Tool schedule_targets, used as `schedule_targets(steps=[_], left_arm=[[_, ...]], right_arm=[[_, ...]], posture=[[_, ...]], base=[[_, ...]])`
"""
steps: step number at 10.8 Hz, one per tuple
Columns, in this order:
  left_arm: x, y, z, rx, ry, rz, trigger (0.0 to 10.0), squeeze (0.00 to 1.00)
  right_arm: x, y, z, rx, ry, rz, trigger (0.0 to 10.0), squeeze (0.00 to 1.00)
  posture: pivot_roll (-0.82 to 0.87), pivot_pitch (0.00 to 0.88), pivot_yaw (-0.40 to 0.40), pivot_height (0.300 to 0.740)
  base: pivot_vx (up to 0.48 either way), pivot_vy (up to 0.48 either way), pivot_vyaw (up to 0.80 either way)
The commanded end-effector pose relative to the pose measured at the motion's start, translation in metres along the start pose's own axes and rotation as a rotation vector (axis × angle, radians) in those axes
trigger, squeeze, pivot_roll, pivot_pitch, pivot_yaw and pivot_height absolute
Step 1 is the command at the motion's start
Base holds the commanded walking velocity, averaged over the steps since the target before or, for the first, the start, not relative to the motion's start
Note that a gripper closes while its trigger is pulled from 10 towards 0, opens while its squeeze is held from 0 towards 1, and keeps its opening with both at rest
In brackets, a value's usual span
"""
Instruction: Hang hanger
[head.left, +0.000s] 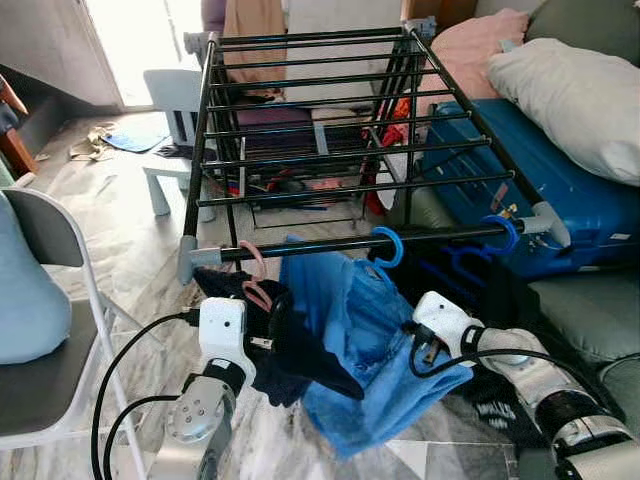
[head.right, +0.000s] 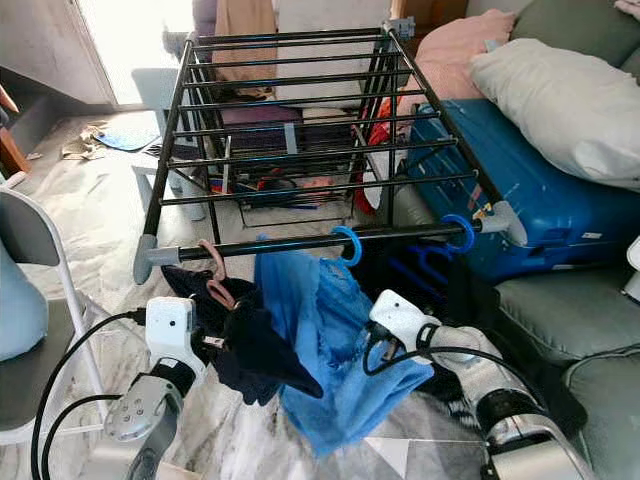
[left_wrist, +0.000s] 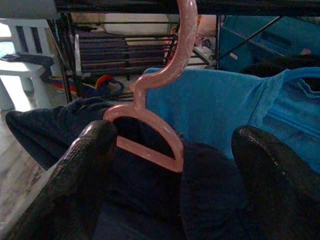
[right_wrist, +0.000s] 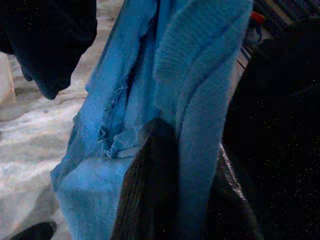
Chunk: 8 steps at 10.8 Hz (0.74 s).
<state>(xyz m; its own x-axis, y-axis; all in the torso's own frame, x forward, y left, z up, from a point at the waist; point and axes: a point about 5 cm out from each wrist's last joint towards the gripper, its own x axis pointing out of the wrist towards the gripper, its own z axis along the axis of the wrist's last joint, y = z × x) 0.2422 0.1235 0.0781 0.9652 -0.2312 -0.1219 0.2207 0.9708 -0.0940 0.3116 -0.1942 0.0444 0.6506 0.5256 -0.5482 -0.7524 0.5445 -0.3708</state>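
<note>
Hanging pink hanger (left_wrist: 159, 100), pincer (left_wrist: 170, 175) apart.

Both eye views sit up on the head, looking forward and down at the drying rack (head.left: 340, 130) – same scene, slightly offset; left wrist cam is right up close behind its fingers (left_wrist: 75, 175), facing the pink hanger (left_wrist: 160, 105); right wrist cam is pressed near the blue garment (right_wrist: 165, 100) – also in both head views.
</note>
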Motion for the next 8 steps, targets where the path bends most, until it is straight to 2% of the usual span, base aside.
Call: schedule_targets(steps=[1, 5, 8], left_arm=[[0.0020, 0.0011, 0.0015, 0.015, 0.001, -0.003, 10.0, 0.00], [0.0012, 0.0006, 0.0002, 0.016, 0.011, -0.010, 10.0, 0.00], [-0.0002, 0.0014, -0.0007, 0.016, 0.016, -0.006, 10.0, 0.00]], right_arm=[[0.0012, -0.0037, 0.0049, 0.011, -0.022, -0.015, 0.0, 0.00], [0.0015, 0.0010, 0.0013, 0.059, -0.034, -0.019, 0.0, 0.00], [-0.0037, -0.0051, 0.0036, 0.197, -0.118, -0.048, 0.0, 0.00]], posture=[[-0.05, 0.000, 0.023, 0.740], [-0.05, 0.000, 0.029, 0.740], [-0.04, 0.000, 0.023, 0.740]], base=[[0.000, 0.000, 0.00], [0.000, 0.000, 0.00], [0.000, 0.000, 0.00]])
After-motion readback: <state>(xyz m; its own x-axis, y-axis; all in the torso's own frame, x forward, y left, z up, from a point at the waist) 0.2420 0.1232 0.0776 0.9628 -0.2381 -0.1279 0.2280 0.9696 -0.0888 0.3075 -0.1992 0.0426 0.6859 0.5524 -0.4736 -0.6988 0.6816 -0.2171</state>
